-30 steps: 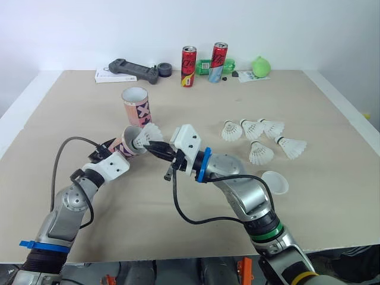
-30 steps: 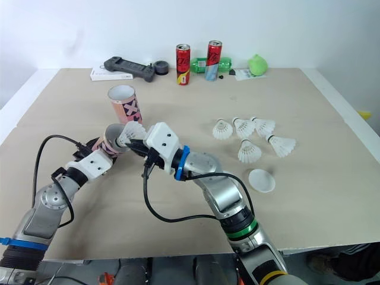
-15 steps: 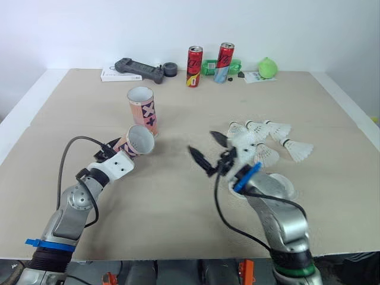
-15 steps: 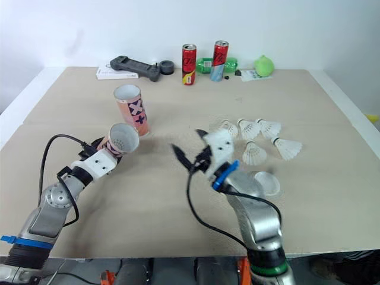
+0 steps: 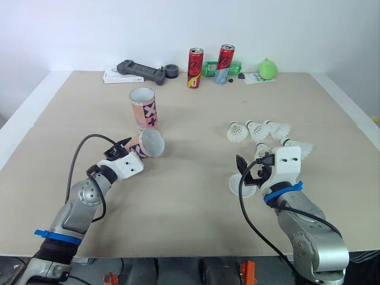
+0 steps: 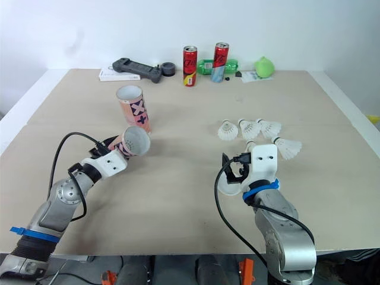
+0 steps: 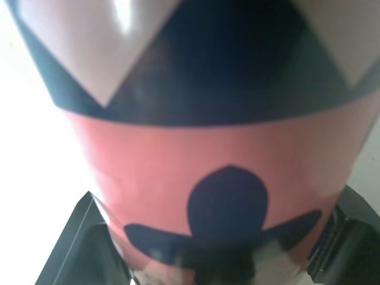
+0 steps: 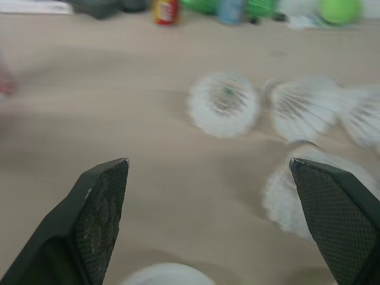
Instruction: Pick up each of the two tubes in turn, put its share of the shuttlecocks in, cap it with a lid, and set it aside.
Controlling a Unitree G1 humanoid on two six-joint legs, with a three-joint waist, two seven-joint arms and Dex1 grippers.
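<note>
Left gripper (image 5: pixel 127 152) clamped on a tilted pink-patterned tube (image 5: pixel 151 143); right gripper (image 8: pixel 208 163), fingers spread wide, over the white lid (image 5: pixel 240 186) near loose shuttlecocks (image 5: pixel 237 132).

Upright tube (image 5: pixel 142 108) — tilted tube (image 5: pixel 148 143) (held), shuttlecocks (image 5: pixel 237 132) scattered, lid (image 5: pixel 236 185) flat.

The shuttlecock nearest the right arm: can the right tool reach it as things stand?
Probably yes. The right tool is open, and the shuttlecock lies just ahead of it on the table, slightly to one side, with nothing between them.
</note>
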